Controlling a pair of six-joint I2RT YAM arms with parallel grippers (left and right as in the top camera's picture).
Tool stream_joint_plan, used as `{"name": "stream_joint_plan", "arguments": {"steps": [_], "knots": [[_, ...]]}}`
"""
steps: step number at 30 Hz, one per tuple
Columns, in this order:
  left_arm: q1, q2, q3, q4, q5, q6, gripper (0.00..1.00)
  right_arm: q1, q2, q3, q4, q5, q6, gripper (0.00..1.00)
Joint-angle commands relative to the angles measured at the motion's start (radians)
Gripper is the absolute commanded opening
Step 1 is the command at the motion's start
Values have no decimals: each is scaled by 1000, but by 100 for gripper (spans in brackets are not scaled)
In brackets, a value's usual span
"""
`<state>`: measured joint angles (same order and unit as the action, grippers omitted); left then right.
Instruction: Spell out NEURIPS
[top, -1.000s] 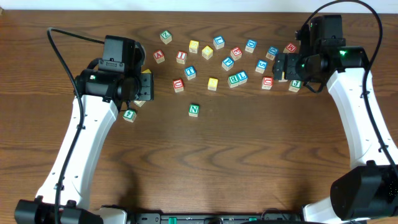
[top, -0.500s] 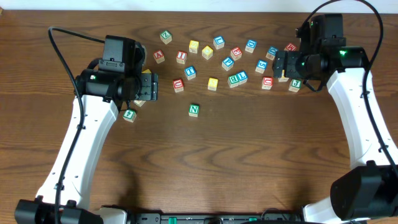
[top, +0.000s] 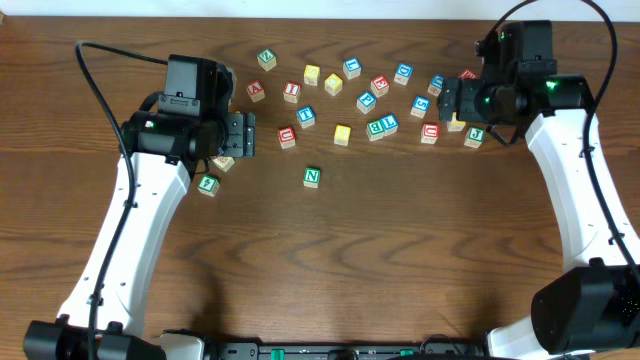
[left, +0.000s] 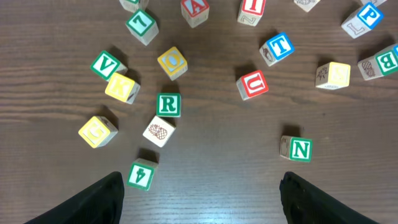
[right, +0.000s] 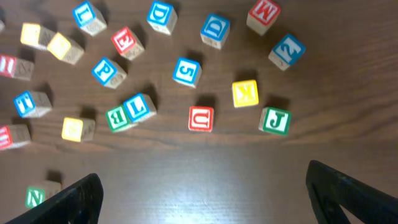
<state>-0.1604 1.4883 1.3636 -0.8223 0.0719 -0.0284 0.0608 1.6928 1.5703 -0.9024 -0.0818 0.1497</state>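
Both arms have edged a little toward the top edge of the frame. The left gripper (left: 202, 190) and right gripper (right: 205, 186) hang spread wide, holding nothing. The N block (top: 312, 176) sits alone at centre frame, so E looks next, which calls for descending on the red E block (top: 380, 85) in the upper scatter. I count one N, one E and two red Us: the left U block (top: 287, 136) and the right U block (top: 430, 131).

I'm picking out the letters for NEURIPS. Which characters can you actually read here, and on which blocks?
"N": green N block
"U": red U block
"R": green R block
"P": blue P block
"E": red E block
"5", possibly "S": blue block
"T": blue T block
"4": green 4 block
"J": green J block
Pale yellow block: print too faint to read.
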Motion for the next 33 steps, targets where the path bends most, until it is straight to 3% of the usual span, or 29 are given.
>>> {"name": "stream_joint_plan", "arguments": {"steps": [1,10,20,30,33], "knots": [[4,2,17,22,-8,1,79,9,-2,18,26,-7,42,99],[4,65,17,167,-9,1,79,26,-2,18,154,-7,60,99],[4,148,17,301,-8,-37,80,35,-1,18,179,-7,92,98],[4,161,17,303,-9,-37,83,97,26,18,193,-7,127,97],[9,161,17,290,-9,-44,84,121,47,38,201,-9,147,91]]}}
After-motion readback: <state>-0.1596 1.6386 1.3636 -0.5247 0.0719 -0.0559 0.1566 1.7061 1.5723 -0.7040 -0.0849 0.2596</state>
